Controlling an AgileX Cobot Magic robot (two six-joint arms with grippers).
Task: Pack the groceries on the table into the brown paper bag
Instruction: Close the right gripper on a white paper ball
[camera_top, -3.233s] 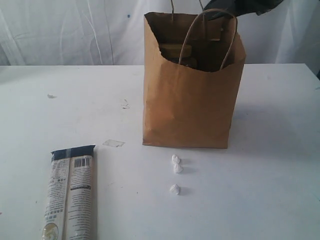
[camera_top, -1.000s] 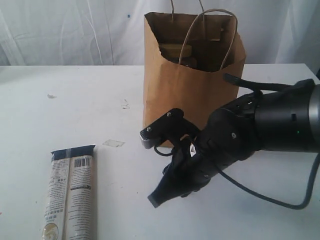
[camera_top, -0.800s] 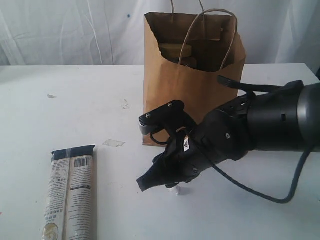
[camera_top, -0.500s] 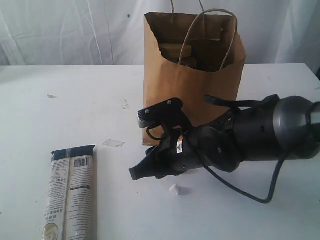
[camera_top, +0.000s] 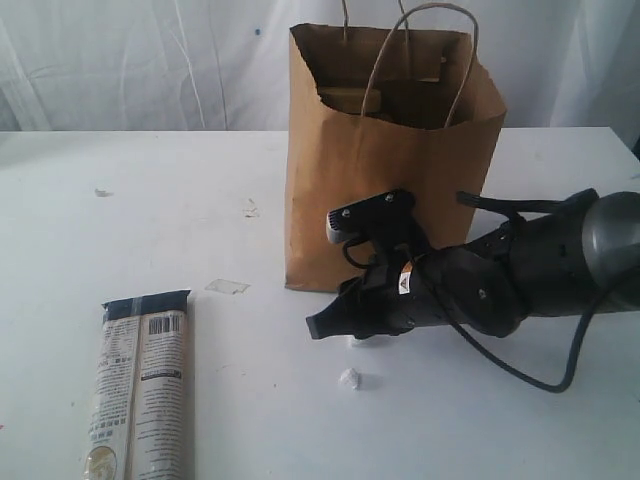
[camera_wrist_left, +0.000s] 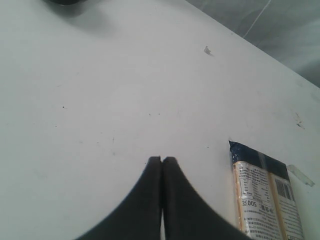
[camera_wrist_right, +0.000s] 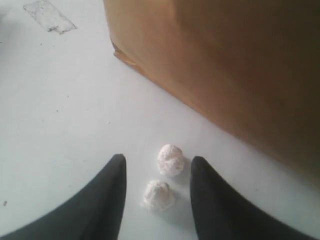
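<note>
Bag: The brown paper bag (camera_top: 385, 170) is pictured upright toward the rear of the table (camera_top: 150, 200), mouth open and handles raised. Brown packaging is glimpsed inside, too shaded to be identified.
Packet: The long printed packet (camera_top: 140, 390) is laid flat at the front left, barcode side up, well apart from the bag.
Right claw: The right gripper (camera_wrist_right: 156, 165) is held low just in front of the bag, jaws parted. Two white paper balls (camera_wrist_right: 170, 159) are flanked by its fingers; nothing is clamped.
Loose ball: A third paper ball (camera_top: 349, 378) is seen near the gripper's tip.
Left claw: The left gripper (camera_wrist_left: 161, 161) is clenched, finger against finger, with nothing held, over bare tabletop near the packet's dark end.
Scrap: A clear tape scrap (camera_top: 227, 286) is seen between packet and bag.
</note>
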